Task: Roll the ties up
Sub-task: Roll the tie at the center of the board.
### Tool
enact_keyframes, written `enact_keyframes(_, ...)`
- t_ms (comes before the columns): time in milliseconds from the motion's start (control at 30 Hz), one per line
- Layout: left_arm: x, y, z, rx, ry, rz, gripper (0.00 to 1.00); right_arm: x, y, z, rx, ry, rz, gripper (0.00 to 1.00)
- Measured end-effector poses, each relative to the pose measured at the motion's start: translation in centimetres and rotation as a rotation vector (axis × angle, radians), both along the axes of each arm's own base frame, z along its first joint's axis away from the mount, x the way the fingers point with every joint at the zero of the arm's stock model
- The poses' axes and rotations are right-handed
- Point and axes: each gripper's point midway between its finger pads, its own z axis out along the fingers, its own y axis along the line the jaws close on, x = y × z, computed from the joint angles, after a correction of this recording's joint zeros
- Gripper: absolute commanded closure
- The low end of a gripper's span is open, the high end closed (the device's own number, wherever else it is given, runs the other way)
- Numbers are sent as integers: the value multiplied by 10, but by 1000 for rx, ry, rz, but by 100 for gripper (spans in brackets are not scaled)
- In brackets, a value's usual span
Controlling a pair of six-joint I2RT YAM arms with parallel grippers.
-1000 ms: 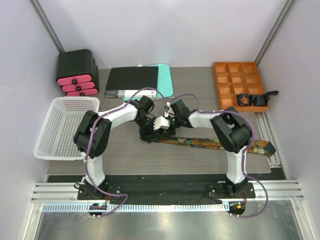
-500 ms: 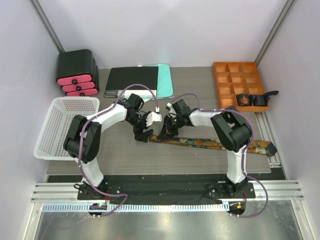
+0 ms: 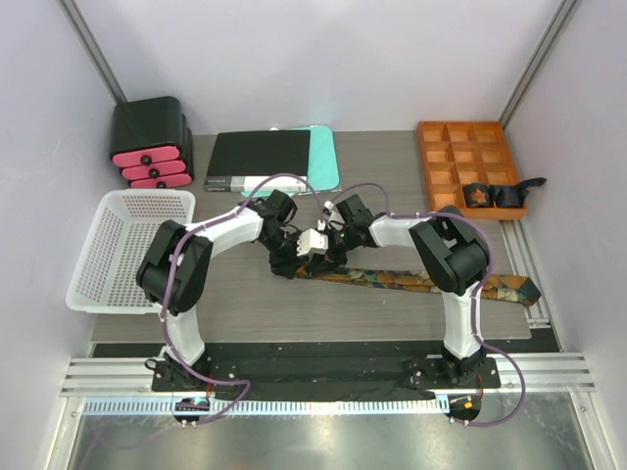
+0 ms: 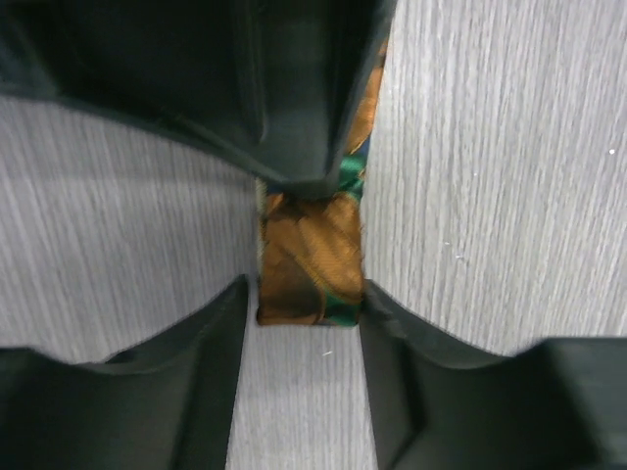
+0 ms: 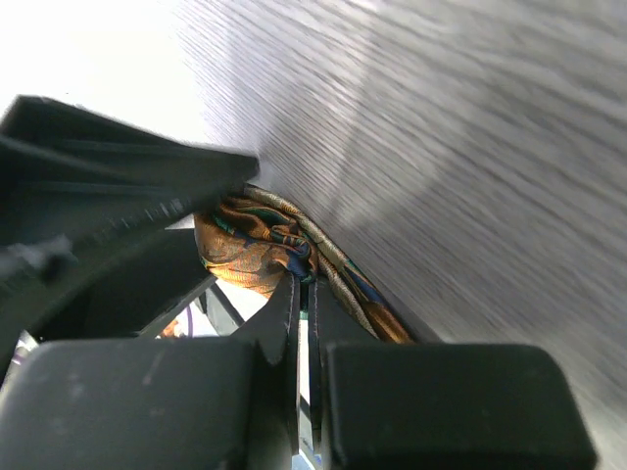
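Overhead and wrist views show two robot arms meeting at the middle of a grey wood-grain table (image 3: 245, 299). A tie (image 3: 411, 281), dark with orange-gold leaves, lies flat across the centre of the frame. Its narrow end is under the hands and its wide pointed end is at the right edge of the frame.

The left hand (image 4: 309, 308) has its fingers half apart, one beside each long edge of the narrow end. As far as its wrist view shows, it does not yet grip the end. The right hand (image 5: 302, 294) is closed tight, tip down on the fabric just behind that end, where the cloth bunches into a small first fold. It pinches some of the cloth.

The roll looks barely begun. To do it well, the closed hand should pin the cloth while the other turns the end over squarely. The edges should stack and the tail should lie straight, so the coil does not skew sideways.

The hands are crowded tip to tip and could knock each other, and purple cables (image 3: 289, 177) loop just above them. The tail runs past the right arm's elbow toward the table's right edge.

Farther off:
- a white basket (image 3: 127, 245) at centre left
- an orange tray (image 3: 460, 157) at upper right, with a rolled tie (image 3: 478, 195) in one lower compartment
- a black folder (image 3: 260, 159) at upper centre
- a black drawer unit (image 3: 149, 142) with pink fronts at upper left
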Motion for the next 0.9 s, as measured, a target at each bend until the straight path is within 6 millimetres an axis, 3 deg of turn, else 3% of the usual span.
enact_keyframes(167, -11, 5, -1, 0, 12, 12, 55, 2, 8, 0, 33, -34, 49, 99)
enact_keyframes(267, -20, 7, 3, -10, 20, 36, 45, -2, 6, 0, 50, -51, 80, 99)
enact_keyframes(400, -28, -3, 13, -43, 49, 93, 29, -20, -4, 0, 66, -48, 121, 99)
enact_keyframes(600, -34, -13, 24, -122, 36, 243, 23, -47, -27, -1, 67, -15, 147, 99)
enact_keyframes(800, -57, -17, 47, -344, -6, 352, 17, -64, -44, -2, 98, 29, 166, 99)
enact_keyframes(900, -73, -24, 48, -449, -31, 355, 17, -65, -46, -2, 108, 31, 172, 99)
